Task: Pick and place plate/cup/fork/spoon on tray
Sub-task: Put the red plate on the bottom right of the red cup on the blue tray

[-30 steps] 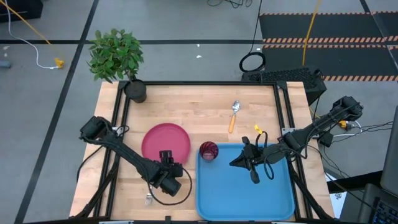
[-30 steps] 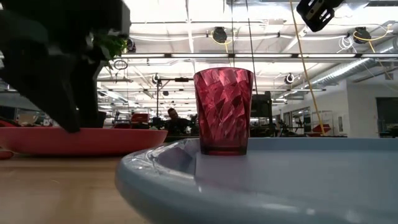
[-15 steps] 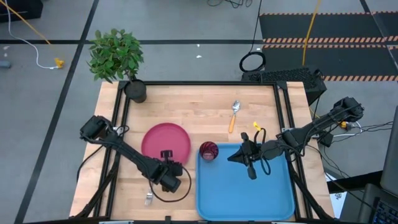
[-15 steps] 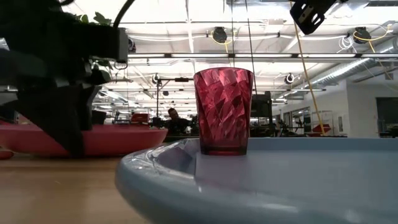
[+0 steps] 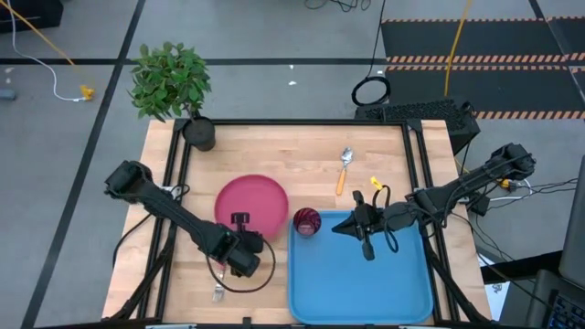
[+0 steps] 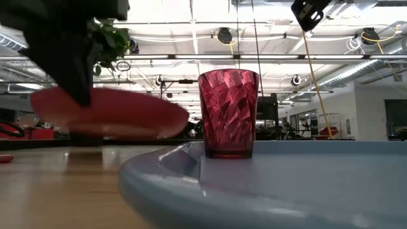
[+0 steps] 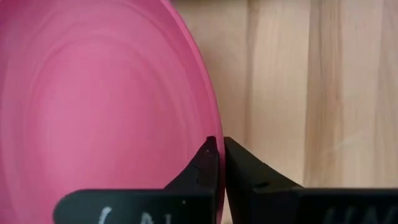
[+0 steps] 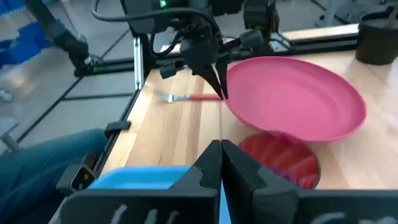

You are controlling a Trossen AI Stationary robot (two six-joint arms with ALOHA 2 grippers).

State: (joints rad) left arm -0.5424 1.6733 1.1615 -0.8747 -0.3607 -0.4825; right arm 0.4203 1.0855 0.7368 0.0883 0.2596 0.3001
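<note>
The pinkish-red plate [image 5: 254,201] hangs above the wood table, left of the light-blue tray [image 5: 361,279]. My left gripper [image 5: 240,223] is shut on the plate's near rim. The dark red cup [image 5: 306,221] stands upright in the tray's far left corner. My right gripper [image 5: 365,247] hovers shut over the tray, holding nothing. The orange-handled spoon [image 5: 344,168] lies flat on the table beyond the tray. The fork [image 5: 218,291] lies near the front edge, partly under my left arm. My left gripper pinches the plate's near rim [image 7: 210,127] between its two fingers, one over the plate's inner face and one outside the edge. The fingers [image 8: 217,84] slant down onto it from above. The plate [image 6: 108,113] hangs clear of the table, roughly level.
A potted plant [image 5: 174,87] stands at the table's far left corner. A small yellow piece [image 5: 377,189] sits on my right gripper. Bare wood lies between the plate and the spoon.
My left gripper has shut on the plate's near rim and gone up with it. The plate, which lay flat on the table, now hangs clear of it and has shifted a little toward the tray. My right gripper has edged slightly toward the cup.
</note>
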